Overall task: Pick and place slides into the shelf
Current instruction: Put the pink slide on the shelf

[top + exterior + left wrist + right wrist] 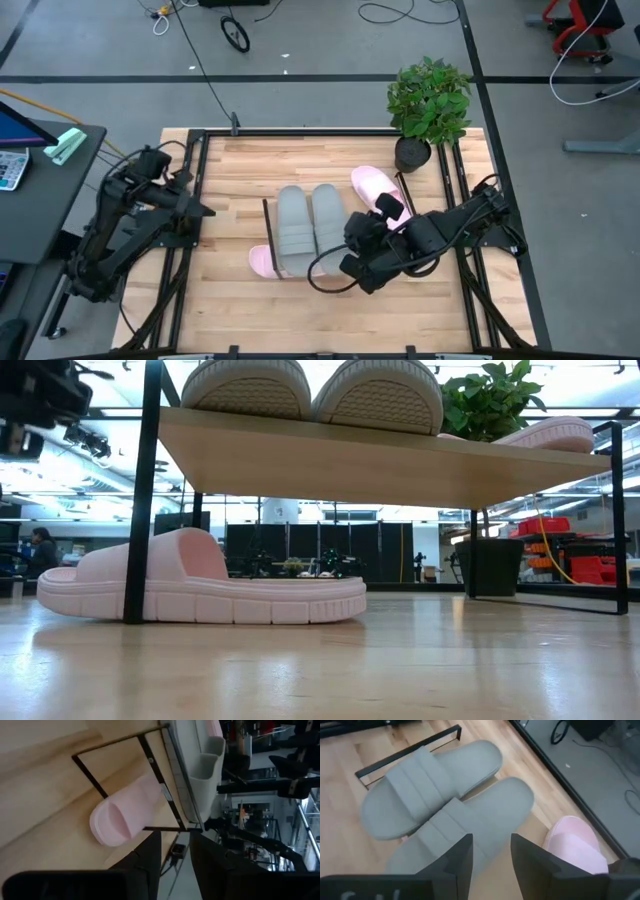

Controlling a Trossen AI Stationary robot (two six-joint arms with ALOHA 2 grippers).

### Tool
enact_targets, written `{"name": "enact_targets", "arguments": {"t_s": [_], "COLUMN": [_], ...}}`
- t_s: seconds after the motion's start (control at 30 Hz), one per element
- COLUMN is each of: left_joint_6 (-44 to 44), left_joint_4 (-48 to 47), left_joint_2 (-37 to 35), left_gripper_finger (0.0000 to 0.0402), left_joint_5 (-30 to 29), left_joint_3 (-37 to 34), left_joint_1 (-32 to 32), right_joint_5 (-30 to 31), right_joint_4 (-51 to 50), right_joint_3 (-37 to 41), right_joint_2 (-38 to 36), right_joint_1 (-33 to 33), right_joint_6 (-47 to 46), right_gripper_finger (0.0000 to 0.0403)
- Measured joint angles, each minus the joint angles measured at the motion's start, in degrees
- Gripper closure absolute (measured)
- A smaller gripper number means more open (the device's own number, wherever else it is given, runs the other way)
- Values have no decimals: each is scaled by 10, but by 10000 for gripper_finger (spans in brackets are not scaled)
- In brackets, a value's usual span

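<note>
Shelf [300, 205]: low rack, light-wood board on thin black end frames, standing mid-table so both arms can reach it

Grey slides, 2 [310, 228]: side by side on top of the board, soles down, straps level; seem already placed, packed close to leave room alongside

Pink slide, upper [375, 187]: on the board's far right end near the plant pot [411, 153], apparently placed, though whether it sits square on the board cannot be told

Pink slide, lower [200, 588]: on the tabletop under the board, toe end poking out past the left end frame; likely the 1 item left to lift, or else stored on the lower level, which cannot be judged

Right gripper [352, 262]: hangs over the shelf's near right side, above the grey pair; in its own wrist view the 2 fingers [454, 860] stand apart with nothing between them, so it is empty

Left gripper [205, 211]: at the table's left edge, clear of the shelf, aimed at the lower pink slide; fingers [145, 855] parted, holding nothing
</note>
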State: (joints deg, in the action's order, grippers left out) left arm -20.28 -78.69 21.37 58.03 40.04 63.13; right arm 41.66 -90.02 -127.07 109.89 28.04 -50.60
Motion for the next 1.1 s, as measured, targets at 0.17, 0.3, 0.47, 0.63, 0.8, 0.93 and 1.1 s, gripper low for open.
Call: {"name": "enact_targets", "arguments": {"t_s": [0.17, 0.3, 0.47, 0.63, 0.8, 0.93, 1.1], "left_joint_6": [-11, -37, -29, -46, -105, -116, -159], "left_joint_4": [88, 153, 178, 230, 292, 284, 248], "left_joint_2": [6, 24, 65, 109, 146, 185, 220], "left_gripper_finger": [301, 297, 284, 269, 273, 292, 309], "left_joint_5": [3, 4, -8, -17, -106, -205, -303], "left_joint_3": [-22, -22, -22, -22, 10, 74, 79], "left_joint_1": [0, -11, -58, -143, -267, -378, -511], "right_joint_5": [-6, -3, 1, 7, 8, 8, 8], "right_joint_4": [0, 0, 0, 0, 0, 0, 0], "right_joint_3": [0, 0, 0, 0, 0, 0, 0], "right_joint_2": [-23, -44, -62, -72, -72, -72, -72], "right_joint_1": [-9, -15, -17, -21, -28, -32, -32], "right_joint_6": [11, 12, 17, 24, 32, 32, 29], "right_gripper_finger": [266, 266, 266, 266, 266, 266, 266]}}
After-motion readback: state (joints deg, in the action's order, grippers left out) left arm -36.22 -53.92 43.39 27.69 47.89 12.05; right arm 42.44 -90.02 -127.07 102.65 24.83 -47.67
